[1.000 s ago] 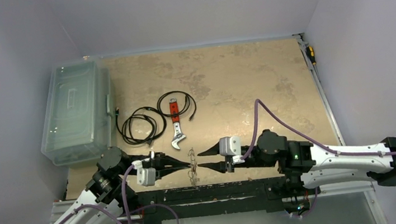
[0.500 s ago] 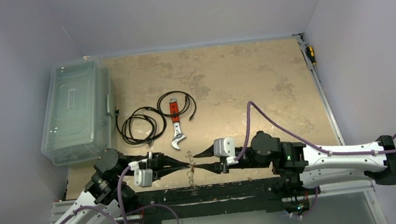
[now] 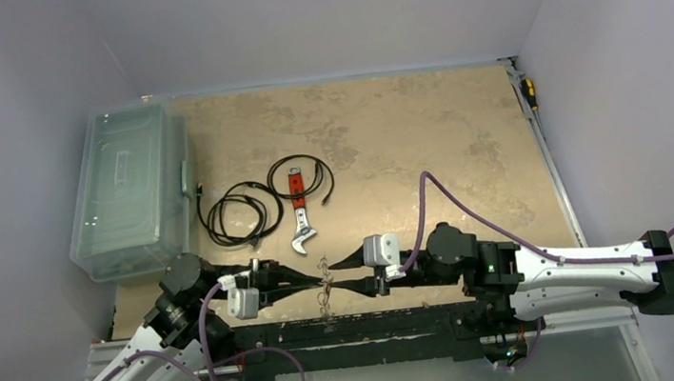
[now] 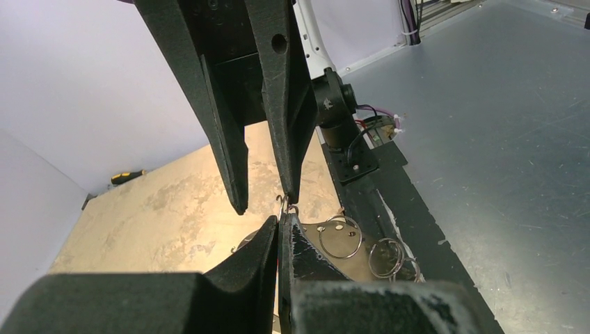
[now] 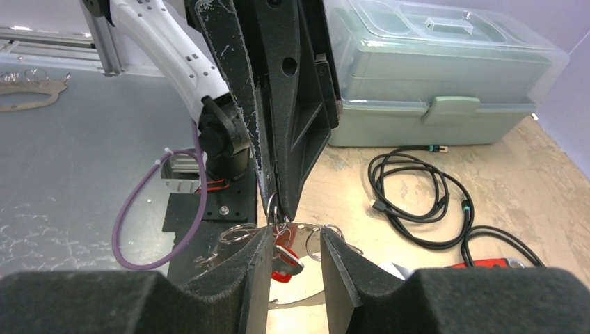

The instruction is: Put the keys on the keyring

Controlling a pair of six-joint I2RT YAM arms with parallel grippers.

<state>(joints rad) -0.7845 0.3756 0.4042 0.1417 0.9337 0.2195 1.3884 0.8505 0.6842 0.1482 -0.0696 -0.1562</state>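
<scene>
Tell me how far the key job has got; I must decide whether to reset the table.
Done: the left tool is shut on the keyring by its thin wire at the near edge. In hand: the right tool has its jaws apart and empty, with their tips at the keyring. Left: no key visibly threaded, so the threading looks still to come.

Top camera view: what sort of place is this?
Probably a robotics lab: plain walls enclose a worn tabletop, a left arm and right arm stand at its near edge, beside props like a wrench and clear storage box.
</scene>
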